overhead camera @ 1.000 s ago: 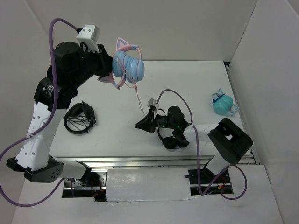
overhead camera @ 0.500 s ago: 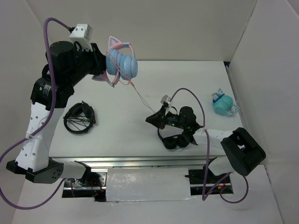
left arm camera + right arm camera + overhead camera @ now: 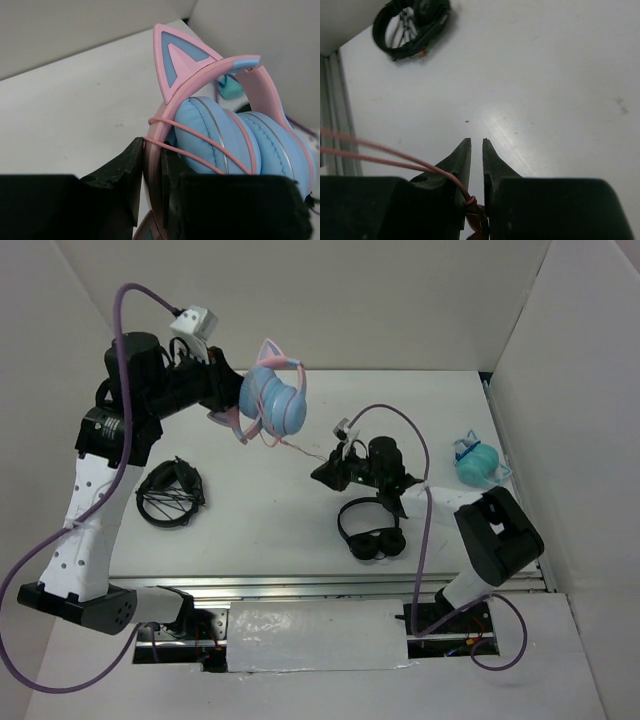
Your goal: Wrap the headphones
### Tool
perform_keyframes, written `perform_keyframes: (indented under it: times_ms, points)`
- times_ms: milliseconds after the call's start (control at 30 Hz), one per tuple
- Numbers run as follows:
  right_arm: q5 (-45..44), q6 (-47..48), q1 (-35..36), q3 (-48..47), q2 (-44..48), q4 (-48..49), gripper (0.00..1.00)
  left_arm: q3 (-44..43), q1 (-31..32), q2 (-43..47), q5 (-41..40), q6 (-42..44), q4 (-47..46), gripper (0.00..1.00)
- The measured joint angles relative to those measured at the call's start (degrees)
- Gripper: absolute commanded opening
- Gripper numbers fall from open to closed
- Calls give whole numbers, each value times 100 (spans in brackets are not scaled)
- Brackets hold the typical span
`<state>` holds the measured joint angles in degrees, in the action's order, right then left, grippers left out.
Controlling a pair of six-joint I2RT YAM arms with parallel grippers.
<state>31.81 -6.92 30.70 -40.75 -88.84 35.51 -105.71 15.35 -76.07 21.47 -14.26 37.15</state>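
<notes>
Pink and light blue, the headphones (image 3: 275, 400) hang in the air above the left half of the table (image 3: 250, 530). The left claw (image 3: 151, 172) is clamped tight on their pink headband (image 3: 155, 125). 2 strands of the thin pink cable (image 3: 470, 202) cross the ear cups. The cable then runs taut to the right claw (image 3: 476, 150), which is almost closed and pinches it. Black headphones (image 3: 370, 530) lie on the table nearby.
</notes>
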Motion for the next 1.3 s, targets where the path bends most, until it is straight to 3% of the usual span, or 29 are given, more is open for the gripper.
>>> perform_keyframes:
  times_ms: [100,300,467,567,767,967,1133,1300]
  points:
    - [107,39,-348,-717,-468,-487,0,396,249,55,455,289,-127,0]
    - [352,229,-977,-1864,-791,-1648,0,1311,1290,63,254,992,-476,0]
    - [293,1008,-1132,-2872,-782,-3058,0,2302,2476,66,-667,1641,-1014,0]
    - [374,1644,-1239,-3425,-780,-4070,0,3036,2876,68,-1276,1906,-1526,0]
    - [260,3093,-1401,-3987,-769,-5831,0,3381,3056,-247,-1917,2131,-1685,0]
    - [116,3751,-1399,-4059,-616,-6601,0,3311,3383,-782,-2227,2308,-1668,0]
    - [85,3729,-1300,-4216,-577,-6900,0,3303,3486,-942,-2317,2352,-1725,0]
    - [166,2787,-1217,-4944,-575,-7226,0,3156,3449,-1097,-2509,2297,-1814,0]
